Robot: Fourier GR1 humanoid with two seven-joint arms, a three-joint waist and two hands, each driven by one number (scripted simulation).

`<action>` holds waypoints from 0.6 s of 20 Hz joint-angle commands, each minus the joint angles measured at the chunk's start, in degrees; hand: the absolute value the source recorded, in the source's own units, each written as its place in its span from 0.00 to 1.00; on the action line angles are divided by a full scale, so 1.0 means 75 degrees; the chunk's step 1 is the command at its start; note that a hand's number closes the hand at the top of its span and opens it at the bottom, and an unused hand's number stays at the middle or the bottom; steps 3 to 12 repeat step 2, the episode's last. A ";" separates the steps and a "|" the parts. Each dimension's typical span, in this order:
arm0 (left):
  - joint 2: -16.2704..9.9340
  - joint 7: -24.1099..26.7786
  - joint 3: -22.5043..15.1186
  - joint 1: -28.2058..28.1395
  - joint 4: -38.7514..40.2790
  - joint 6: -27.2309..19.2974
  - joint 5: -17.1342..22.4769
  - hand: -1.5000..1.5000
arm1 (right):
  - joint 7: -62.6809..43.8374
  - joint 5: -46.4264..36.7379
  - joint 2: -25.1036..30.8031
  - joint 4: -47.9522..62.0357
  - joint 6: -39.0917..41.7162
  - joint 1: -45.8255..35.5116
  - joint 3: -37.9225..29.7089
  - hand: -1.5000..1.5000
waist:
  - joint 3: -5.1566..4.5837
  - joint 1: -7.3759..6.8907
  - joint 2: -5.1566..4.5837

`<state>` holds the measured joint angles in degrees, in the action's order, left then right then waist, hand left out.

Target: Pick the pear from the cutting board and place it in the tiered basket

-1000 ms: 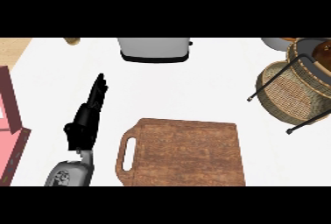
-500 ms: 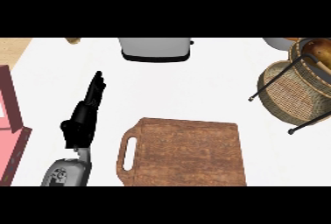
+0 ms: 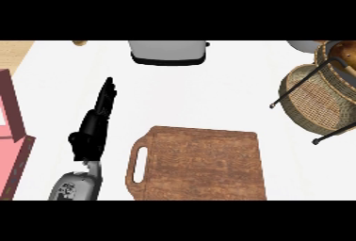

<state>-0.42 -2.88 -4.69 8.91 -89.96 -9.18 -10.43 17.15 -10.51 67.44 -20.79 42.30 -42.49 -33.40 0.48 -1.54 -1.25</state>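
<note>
- Left hand [image 3: 90, 134] rises from our grey forearm at the lower left of the frame, fingers [image 3: 106, 96] straight and together, pointing up the frame, holding nothing.
- Just right of it, at lower centre, we see the cutting board [image 3: 201, 164], its handle slot towards the hand; its top is bare.
- At the right edge stands the tiered basket [image 3: 319, 101]; we cannot make out the pear.
- At top centre sits a toaster [image 3: 169, 51].
- Along the left edge runs a pink object [image 3: 14, 141].
</note>
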 commanded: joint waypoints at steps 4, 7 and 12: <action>-0.0028 -0.0079 0.0085 0.0185 0.0025 0.0012 0.0043 0.50 | 0.0799 0.0050 0.0423 0.0634 0.0479 0.0487 -0.0211 0.00 | 0.0033 -0.0030 -0.0051; -0.0028 -0.0079 0.0085 0.0185 0.0025 0.0012 0.0043 0.50 | 0.0799 0.0050 0.0423 0.0634 0.0479 0.0487 -0.0211 0.00 | 0.0033 -0.0030 -0.0051; -0.0028 -0.0079 0.0085 0.0185 0.0025 0.0012 0.0043 0.50 | 0.0799 0.0050 0.0423 0.0634 0.0479 0.0487 -0.0211 0.00 | 0.0033 -0.0030 -0.0051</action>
